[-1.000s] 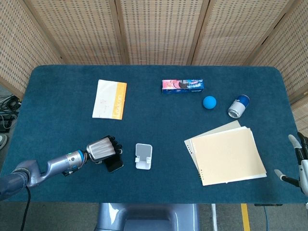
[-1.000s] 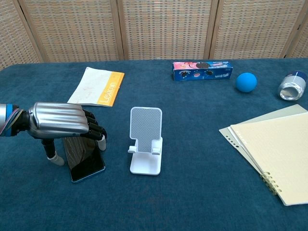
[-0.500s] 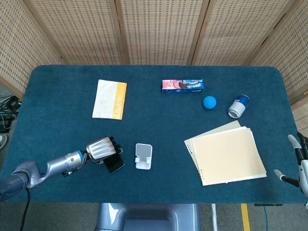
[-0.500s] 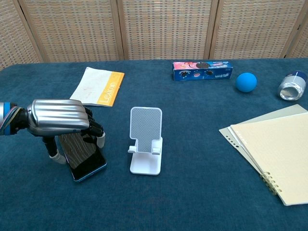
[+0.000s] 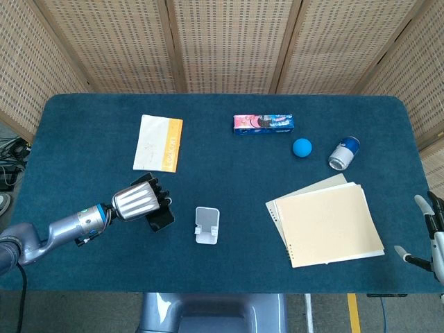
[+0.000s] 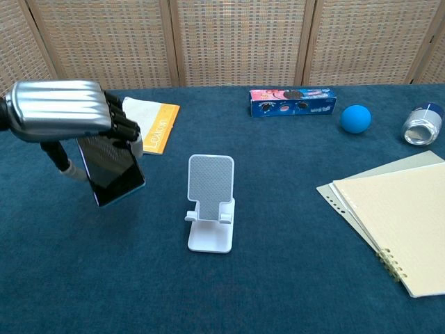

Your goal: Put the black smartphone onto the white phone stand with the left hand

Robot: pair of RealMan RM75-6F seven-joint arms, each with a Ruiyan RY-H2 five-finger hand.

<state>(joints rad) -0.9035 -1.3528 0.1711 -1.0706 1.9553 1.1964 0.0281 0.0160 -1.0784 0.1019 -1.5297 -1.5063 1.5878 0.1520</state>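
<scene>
While the left robot hand [image 6: 61, 111] grips the black smartphone [image 6: 111, 170] from above, fingers on its right side edge and thumb on its left, the phone hangs clear of the bench [image 6: 278, 292], tilted with its dark screen facing the front edge. The white phone stand [image 6: 210, 202] sits upright near the front edge, left of centre, unoccupied and a short way apart from the phone on the side toward the right edge. In the head view the right robot hand [image 5: 429, 232] shows only partly at the bench's right front corner; fingers appear spread, nothing held. Toward the back edge lie a white-and-orange booklet [image 6: 142, 125], left of centre, and a blue snack box [image 6: 293, 101], near centre. A blue ball [image 6: 355, 118] and a can [image 6: 423, 125] on its side lie toward the right edge. A stack of cream notebooks [image 6: 393, 219] lies at the right front.
</scene>
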